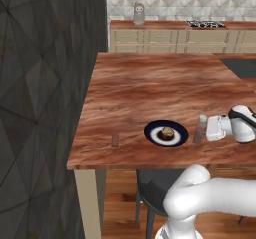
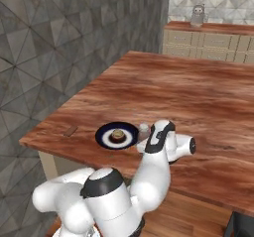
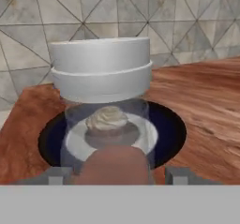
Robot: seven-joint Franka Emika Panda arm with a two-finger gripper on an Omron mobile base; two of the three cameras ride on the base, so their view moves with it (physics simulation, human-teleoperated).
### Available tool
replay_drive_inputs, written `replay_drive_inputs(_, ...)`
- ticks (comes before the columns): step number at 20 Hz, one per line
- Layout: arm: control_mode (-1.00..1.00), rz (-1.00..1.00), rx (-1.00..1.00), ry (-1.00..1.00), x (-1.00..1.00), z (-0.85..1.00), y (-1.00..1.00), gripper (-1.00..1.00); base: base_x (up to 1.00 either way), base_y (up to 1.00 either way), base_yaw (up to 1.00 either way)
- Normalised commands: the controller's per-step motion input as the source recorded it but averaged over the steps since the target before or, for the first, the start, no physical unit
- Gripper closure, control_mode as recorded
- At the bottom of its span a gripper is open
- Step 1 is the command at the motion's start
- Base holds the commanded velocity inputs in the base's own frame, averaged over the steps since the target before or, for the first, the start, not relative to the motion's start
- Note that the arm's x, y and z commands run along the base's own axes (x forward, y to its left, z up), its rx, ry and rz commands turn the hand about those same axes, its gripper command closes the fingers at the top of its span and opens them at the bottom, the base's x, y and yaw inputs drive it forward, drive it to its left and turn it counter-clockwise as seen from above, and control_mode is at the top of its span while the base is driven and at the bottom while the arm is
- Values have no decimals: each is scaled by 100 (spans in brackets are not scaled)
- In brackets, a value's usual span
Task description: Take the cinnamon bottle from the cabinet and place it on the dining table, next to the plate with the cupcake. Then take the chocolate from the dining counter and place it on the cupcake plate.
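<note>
- Right now our pincer sits level with the cinnamon bottle, reaching in sideways from the right; in the hand view its two tips rise on either side of the bottle's base with a little daylight showing, so we judge the fingers loosened or loosening, though we cannot tell for sure whether they have fully let go.
- The bottle stands upright on the table, clear-walled with a white cap, and brown powder fills its lower part.
- We read its spot as deliberate: it stands just beside the plate, on the plate's right in the left base view, which is where the task wants it.
- The plate is dark-rimmed with a pale centre, and the cupcake sits in the middle of it; nothing else lies on the plate yet.
- Further left, near the table's front edge and well apart from the plate, lies a small brown bar, the chocolate, flat and untouched, so we judge the second half of the task not begun.
- Beyond the table, a counter with drawers runs along the far wall.
</note>
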Motion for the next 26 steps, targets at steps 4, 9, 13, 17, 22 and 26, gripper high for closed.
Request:
replay_drive_inputs(4, -100, 0, -19, -16, -73, 66, 34, -100, 0, 0, 0)
replay_drive_inputs(9, -100, 0, -18, -7, -47, 100, 26, -100, 0, 0, 0)
replay_drive_inputs(13, -100, 0, -27, 0, -26, 100, 69, -100, 0, 0, 0)
replay_drive_inputs(17, -100, 0, -26, 0, -14, 100, 71, -100, 0, 0, 0)
replay_drive_inputs(22, -100, 16, -33, 3, 1, 100, 100, -100, 0, 0, 0)
replay_drive_inputs(26, -100, 26, -40, 15, 4, 83, 100, -100, 0, 0, 0)
